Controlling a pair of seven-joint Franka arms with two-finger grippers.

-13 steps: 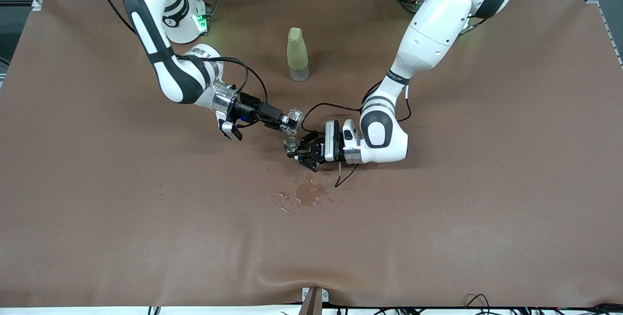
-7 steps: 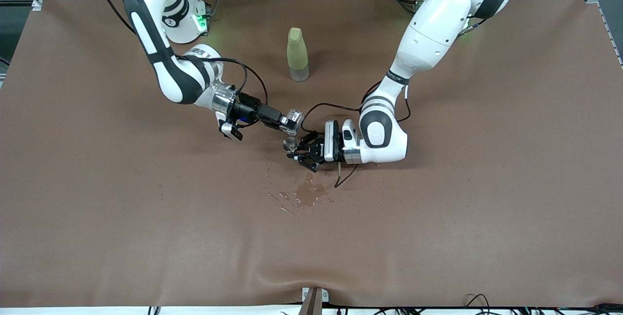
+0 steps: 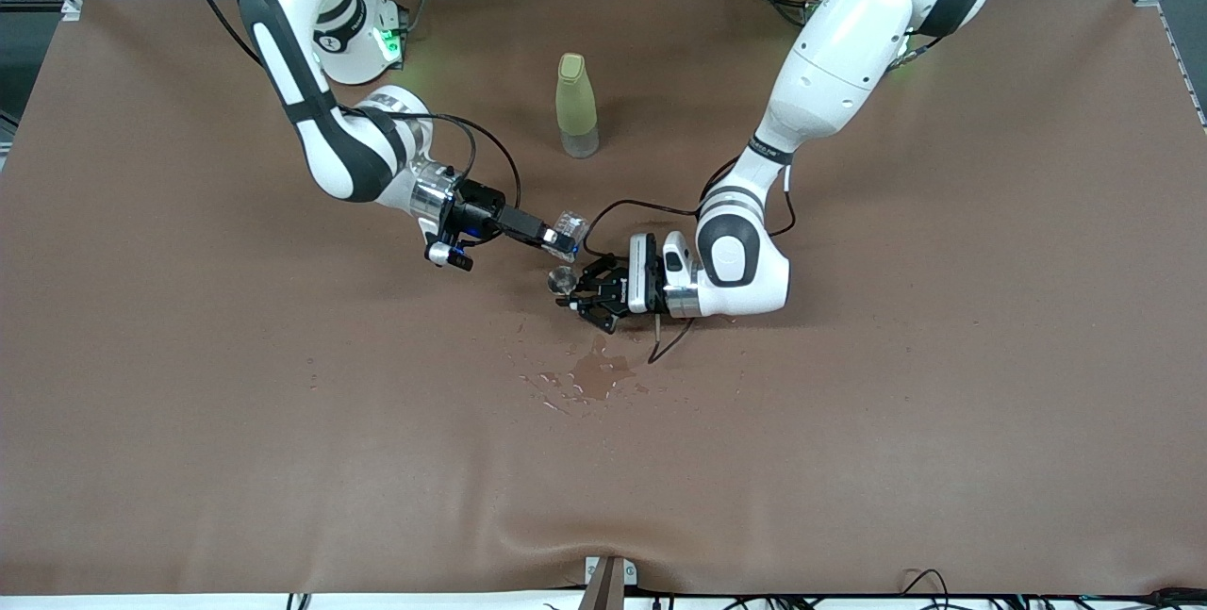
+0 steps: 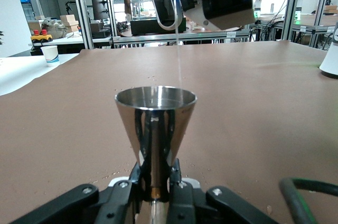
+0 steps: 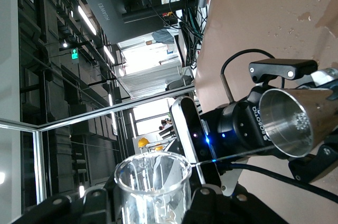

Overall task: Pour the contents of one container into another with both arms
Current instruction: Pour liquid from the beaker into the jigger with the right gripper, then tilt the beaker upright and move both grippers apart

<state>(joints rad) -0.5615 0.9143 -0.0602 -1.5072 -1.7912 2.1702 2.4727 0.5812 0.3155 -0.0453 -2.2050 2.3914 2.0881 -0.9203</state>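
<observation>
Over the middle of the worktop [image 3: 189, 459], the right claw [image 3: 558, 235] is clamped on the tipped glass cup [image 3: 567, 226], and a thin stream falls from it into the metal jigger [image 3: 562, 281]. The left claw [image 3: 577, 293] grips the jigger's narrow waist, holding it upright just under the cup. A wet patch [image 3: 596, 372] lies nearer the front edge, a pale green bottle [image 3: 576, 107] toward the rear edge.
</observation>
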